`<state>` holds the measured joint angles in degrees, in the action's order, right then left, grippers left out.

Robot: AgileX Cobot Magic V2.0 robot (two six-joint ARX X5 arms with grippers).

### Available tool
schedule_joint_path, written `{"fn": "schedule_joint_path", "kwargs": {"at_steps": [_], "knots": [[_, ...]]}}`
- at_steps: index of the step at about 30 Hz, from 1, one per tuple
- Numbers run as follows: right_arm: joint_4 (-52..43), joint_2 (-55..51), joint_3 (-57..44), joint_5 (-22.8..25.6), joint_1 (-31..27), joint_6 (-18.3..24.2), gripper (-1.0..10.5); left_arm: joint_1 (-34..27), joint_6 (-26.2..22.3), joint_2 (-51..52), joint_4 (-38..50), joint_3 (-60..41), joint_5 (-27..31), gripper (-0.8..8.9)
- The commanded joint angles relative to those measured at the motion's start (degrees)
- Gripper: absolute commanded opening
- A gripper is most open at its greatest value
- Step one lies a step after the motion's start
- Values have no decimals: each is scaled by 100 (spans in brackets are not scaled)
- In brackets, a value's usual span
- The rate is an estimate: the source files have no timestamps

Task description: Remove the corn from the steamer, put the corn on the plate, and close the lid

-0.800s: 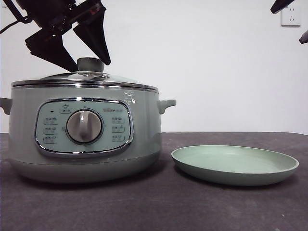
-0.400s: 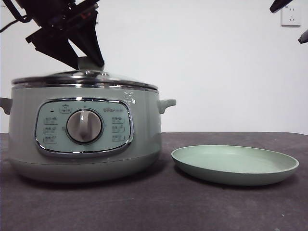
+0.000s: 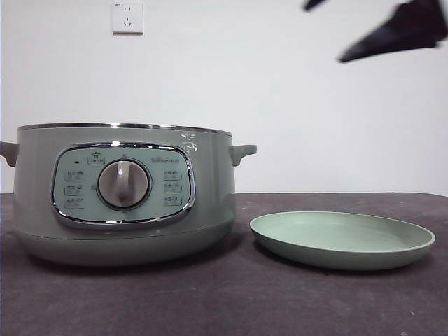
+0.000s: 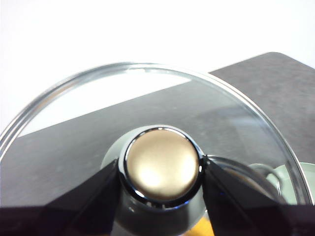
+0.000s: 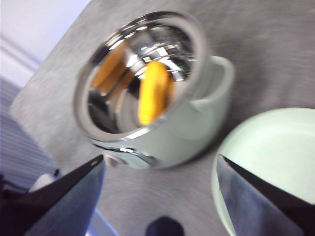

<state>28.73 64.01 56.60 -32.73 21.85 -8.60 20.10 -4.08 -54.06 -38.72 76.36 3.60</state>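
Nearest the table's [image 3: 224, 308] front edge, on the right half: a shallow pale green plate [image 3: 343, 241], bare. Just left of it, not touching, on the left half: the pale green steamer pot [image 3: 210, 196], open at the top, dial and buttons facing front. Inside, leaning against the shiny inner wall: the corn [image 5: 152, 93], yellow-orange, mirrored in the metal. High above the plate side, clear of both: the right gripper [image 5: 160, 157], jaws spread wide, holding nothing. Out of the front view, somewhere over the table: the left gripper [image 4: 161, 167], clamped narrow on the knob [image 4: 162, 162] of the glass lid [image 4: 231, 113], held aloft. Likely next: reaching down into the pot for the corn. Risks, as a guess: clipping the chrome rim on a descent off centre; squeezing the rounded cob near its tapered end and squirting it out; misjudging depth because of the reflections; dropping it short of the plate through a loose grip; tilting the wide lid on so small a knob and letting it slip. Below everything, a dark grey matte tabletop, faintly speckled. Furthest back, a plain white wall [image 3: 294, 105] with one socket [image 3: 127, 17] high on the left.
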Motion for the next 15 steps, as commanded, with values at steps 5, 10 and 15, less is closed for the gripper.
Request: {"fn": "schedule_joint_path", "kwargs": {"at_steps": [5, 10, 15], "knots": [[177, 1550, 1399, 116, 909, 55, 379, 4, -66, 935, -177, 94, 728, -9], [809, 2815, 2859, 927, 1598, 361, 379, 4, -66, 1432, -457, 94, 1145, -9], [1849, 4113, 4575, 1508, 2017, 603, 379, 4, -66, 1646, -647, 94, 1298, -9]]}}
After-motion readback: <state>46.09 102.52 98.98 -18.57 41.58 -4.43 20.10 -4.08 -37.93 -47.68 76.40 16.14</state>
